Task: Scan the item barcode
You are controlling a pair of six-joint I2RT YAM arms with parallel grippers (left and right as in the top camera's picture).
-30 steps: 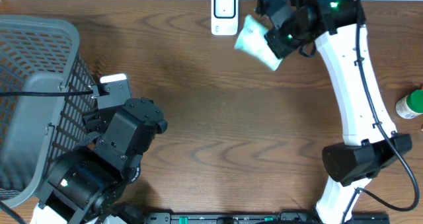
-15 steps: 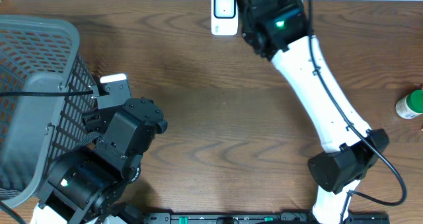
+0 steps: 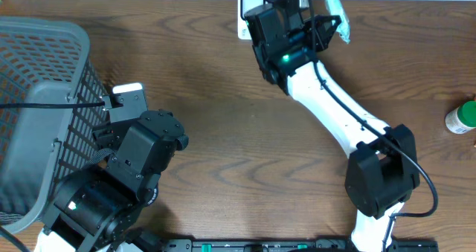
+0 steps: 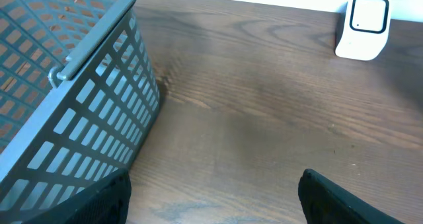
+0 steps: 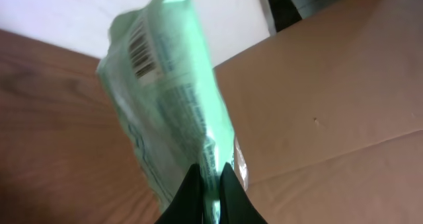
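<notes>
Packet (image 5: 172, 112): pinched in our right claw (image 5: 210, 174) by the scanner (image 4: 362, 27), far edge of the surface (image 3: 245, 133). Left claw (image 4: 211, 201) wide, empty. Scan, we judge, pending.

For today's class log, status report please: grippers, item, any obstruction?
Left gripper open, beside basket. Right gripper shut on green pouch, near scanner. No obstruction seen.

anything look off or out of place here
Nothing spilled or broken. The green packet is pinched by one edge in the right claw and looks crumpled, held off to one side of the white scanner.
</notes>
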